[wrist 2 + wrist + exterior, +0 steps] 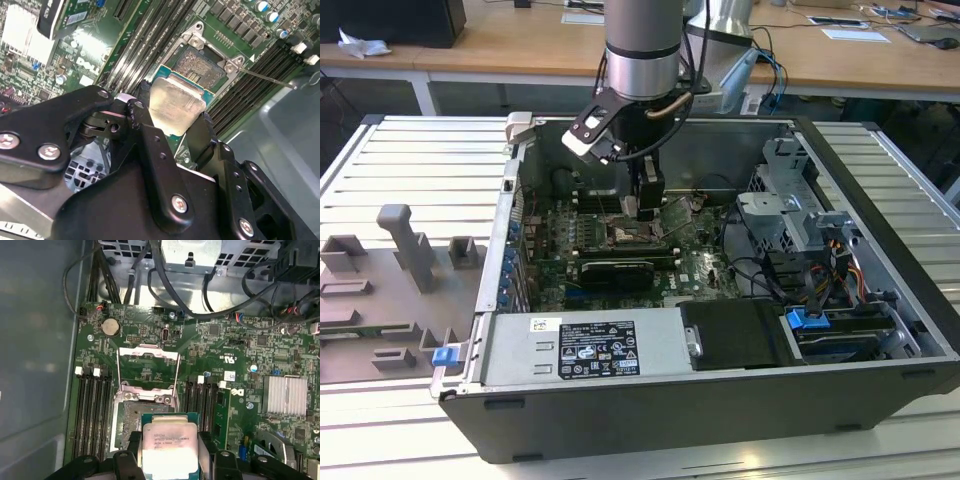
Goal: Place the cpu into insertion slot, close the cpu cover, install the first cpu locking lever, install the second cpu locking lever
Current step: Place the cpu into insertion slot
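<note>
Hand is down inside the open computer case, fingers pinched onto two opposite edges of the cpu. It has a firm hold, with the chip clamped between the black tips. The grip makes sense: holding it by the rim leaves the dull silver lid facing up toward both wrist cameras, and by my read keeps the delicate underside free to go down first.

As for where the chip sits, it hangs just above the green board, right beside the socket and overlapping its near edge in the first wrist view. It is not seated; the bare contact field of the socket is plainly open to view.

The cover, that thin silvery frame with the window in the middle, is swung back on its hinge and lies away from the socket. That is why the opening is clear for the chip. A thin metal lever juts out from one corner of the socket, apparently released, which fits a cover that is unlatched.

Rows of memory slots flank the socket on both sides, so the fingers have little room to work in. In the exterior view the arm reaches straight down into the case, which lies on its side on a ribbed metal surface.
</note>
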You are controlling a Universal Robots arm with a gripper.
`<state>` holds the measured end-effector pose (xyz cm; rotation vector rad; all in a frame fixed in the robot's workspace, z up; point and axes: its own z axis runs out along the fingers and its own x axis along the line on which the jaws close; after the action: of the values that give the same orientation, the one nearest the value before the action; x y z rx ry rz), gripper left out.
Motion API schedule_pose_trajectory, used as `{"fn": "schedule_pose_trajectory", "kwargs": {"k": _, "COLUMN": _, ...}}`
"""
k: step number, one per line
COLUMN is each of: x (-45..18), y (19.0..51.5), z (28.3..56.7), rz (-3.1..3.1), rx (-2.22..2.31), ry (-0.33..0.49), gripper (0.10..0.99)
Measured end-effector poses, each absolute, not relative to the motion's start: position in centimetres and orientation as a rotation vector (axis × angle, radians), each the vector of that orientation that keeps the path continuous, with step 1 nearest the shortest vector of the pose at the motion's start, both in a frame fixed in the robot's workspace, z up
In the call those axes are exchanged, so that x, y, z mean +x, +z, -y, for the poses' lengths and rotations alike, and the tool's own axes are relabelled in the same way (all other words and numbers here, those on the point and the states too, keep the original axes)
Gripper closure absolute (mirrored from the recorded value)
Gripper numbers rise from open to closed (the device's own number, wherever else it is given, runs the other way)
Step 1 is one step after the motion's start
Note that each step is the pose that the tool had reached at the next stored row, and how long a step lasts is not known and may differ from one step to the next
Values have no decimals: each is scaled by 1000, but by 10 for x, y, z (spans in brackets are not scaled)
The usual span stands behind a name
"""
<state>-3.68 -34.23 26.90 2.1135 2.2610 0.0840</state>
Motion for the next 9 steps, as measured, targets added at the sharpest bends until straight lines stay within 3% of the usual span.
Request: {"fn": "schedule_pose_trajectory", "kwargs": {"k": 9, "x": -39, "y": 251, "z": 335, "rz": -2235, "rx": 2140, "ry": 83, "gripper": 553}}
